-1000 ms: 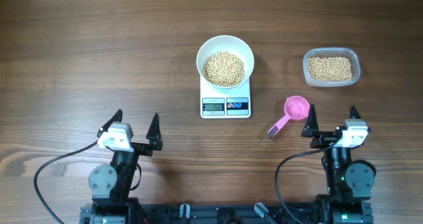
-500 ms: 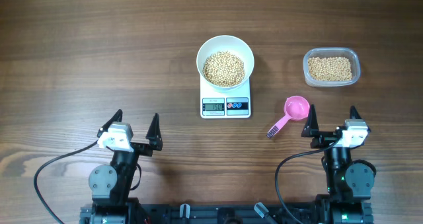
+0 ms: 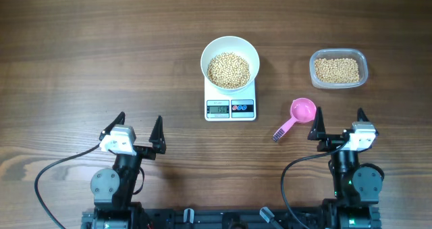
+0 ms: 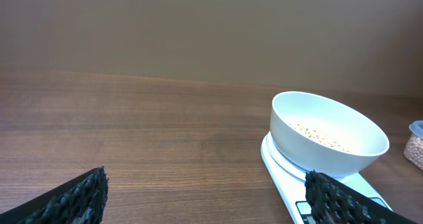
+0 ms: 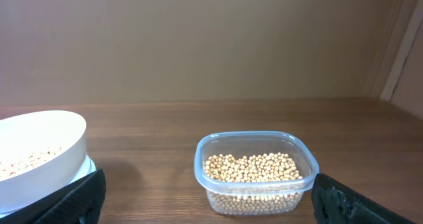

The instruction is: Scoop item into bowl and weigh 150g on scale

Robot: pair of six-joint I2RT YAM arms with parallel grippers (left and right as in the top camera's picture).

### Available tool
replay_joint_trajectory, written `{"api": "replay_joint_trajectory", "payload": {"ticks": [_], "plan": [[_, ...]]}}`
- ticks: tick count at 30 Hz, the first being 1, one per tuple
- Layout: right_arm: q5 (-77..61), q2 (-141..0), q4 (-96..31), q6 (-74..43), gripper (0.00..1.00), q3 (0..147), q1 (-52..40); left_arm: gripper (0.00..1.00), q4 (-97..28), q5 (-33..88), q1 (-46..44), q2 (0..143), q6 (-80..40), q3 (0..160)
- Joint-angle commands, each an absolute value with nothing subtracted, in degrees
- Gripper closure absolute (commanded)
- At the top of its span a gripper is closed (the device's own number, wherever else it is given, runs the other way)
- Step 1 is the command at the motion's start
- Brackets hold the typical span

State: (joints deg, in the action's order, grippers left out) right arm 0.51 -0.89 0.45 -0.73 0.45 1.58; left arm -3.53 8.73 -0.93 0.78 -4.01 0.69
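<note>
A white bowl (image 3: 252, 53) holding tan beans (image 3: 228, 70) stands on the white scale (image 3: 230, 108), whose display is lit. The same bowl (image 4: 330, 135) on the scale (image 4: 281, 168) shows at the right of the left wrist view, and the bowl (image 5: 39, 151) at the left of the right wrist view. More beans (image 3: 336, 69) lie in a clear tub (image 3: 363, 65), seen straight ahead as the tub (image 5: 254, 174) in the right wrist view. My left gripper (image 3: 140, 129) and right gripper (image 3: 337, 124) rest near the front edge, both open and empty, short of the bowl and the tub.
A pink scoop (image 3: 297, 115) lies on the table between the scale and my right gripper, bowl end toward the tub, handle pointing to the front left. Bare wooden table (image 3: 101, 53) stretches to the left.
</note>
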Motion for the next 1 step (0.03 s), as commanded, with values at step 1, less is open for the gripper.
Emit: {"api": "replay_joint_trajectory", "payload": {"ticks": [1], "plan": [[1.7, -0.2, 0.6, -0.1, 0.00, 0.3, 1.3, 0.00, -3.7, 7.8, -1.2, 0.2, -4.8, 0.3]]}}
